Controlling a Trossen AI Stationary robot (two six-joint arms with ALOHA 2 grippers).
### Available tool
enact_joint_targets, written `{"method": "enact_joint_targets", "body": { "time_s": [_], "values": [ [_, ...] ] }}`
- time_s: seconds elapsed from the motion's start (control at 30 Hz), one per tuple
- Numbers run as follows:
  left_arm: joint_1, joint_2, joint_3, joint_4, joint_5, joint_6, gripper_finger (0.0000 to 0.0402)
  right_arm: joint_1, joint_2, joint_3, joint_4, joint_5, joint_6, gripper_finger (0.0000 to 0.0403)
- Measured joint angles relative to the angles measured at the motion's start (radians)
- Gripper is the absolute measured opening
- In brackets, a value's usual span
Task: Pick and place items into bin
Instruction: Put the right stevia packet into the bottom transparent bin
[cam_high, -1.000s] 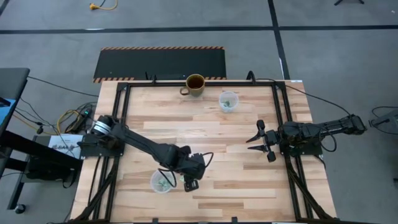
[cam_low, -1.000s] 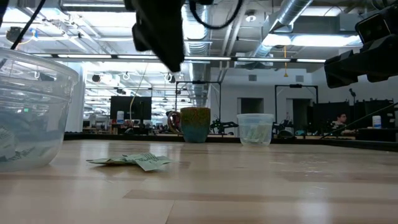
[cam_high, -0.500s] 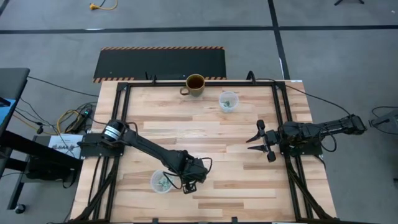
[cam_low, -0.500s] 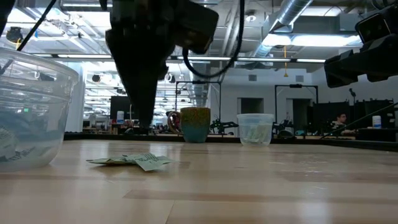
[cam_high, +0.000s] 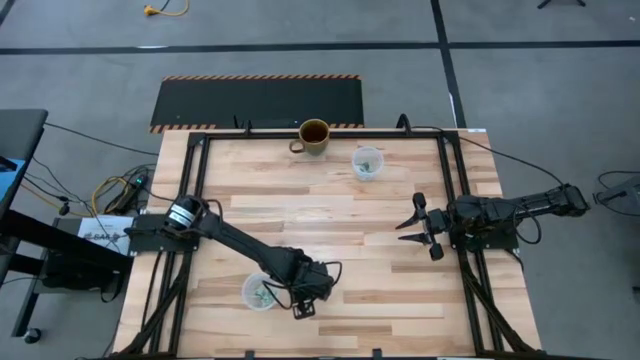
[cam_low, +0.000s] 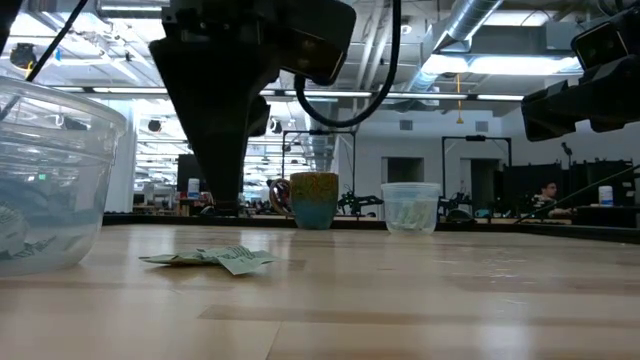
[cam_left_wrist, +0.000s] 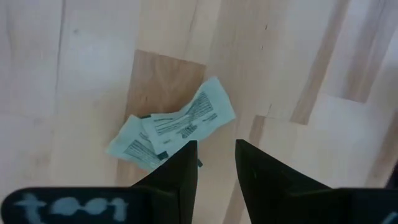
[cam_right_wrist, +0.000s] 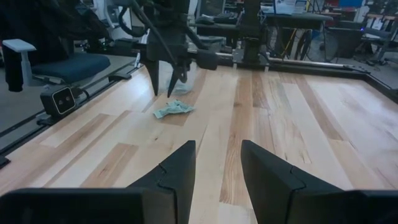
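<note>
A few pale mint-green wrapped items (cam_left_wrist: 176, 126) lie flat in a small overlapping pile on the wooden table, also seen in the low view (cam_low: 215, 258) and the right wrist view (cam_right_wrist: 173, 110). My left gripper (cam_left_wrist: 214, 145) hangs open just above the pile, fingers pointing down, touching nothing; in the high view (cam_high: 302, 307) it covers the pile. Beside it stands a clear plastic cup (cam_high: 258, 292) with more items inside. My right gripper (cam_high: 413, 226) waits open near the table's right edge.
A brown-green mug (cam_high: 314, 135) and a second clear cup (cam_high: 367, 162) holding items stand near the table's far edge. The near clear cup looms at the left of the low view (cam_low: 45, 180). A black frame rail (cam_high: 455, 190) borders the tabletop.
My left gripper has moved toward the table's near edge and come down over the pile of items, staying open. The pile has not moved. My right arm has kept still.
</note>
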Motion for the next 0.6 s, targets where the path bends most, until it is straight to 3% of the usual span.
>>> {"method": "enact_joint_targets", "body": {
  "time_s": [0.33, 0.6],
  "values": [
    [0.008, 0.000, 0.000, 0.000, -0.065, 0.092, 0.0096, 0.000, 0.000, 0.000, 0.000, 0.000, 0.000, 0.0123],
    [0.020, 0.000, 0.000, -0.001, -0.052, 0.158, 0.0096, 0.000, 0.000, 0.000, 0.000, 0.000, 0.000, 0.0123]
  ]
}}
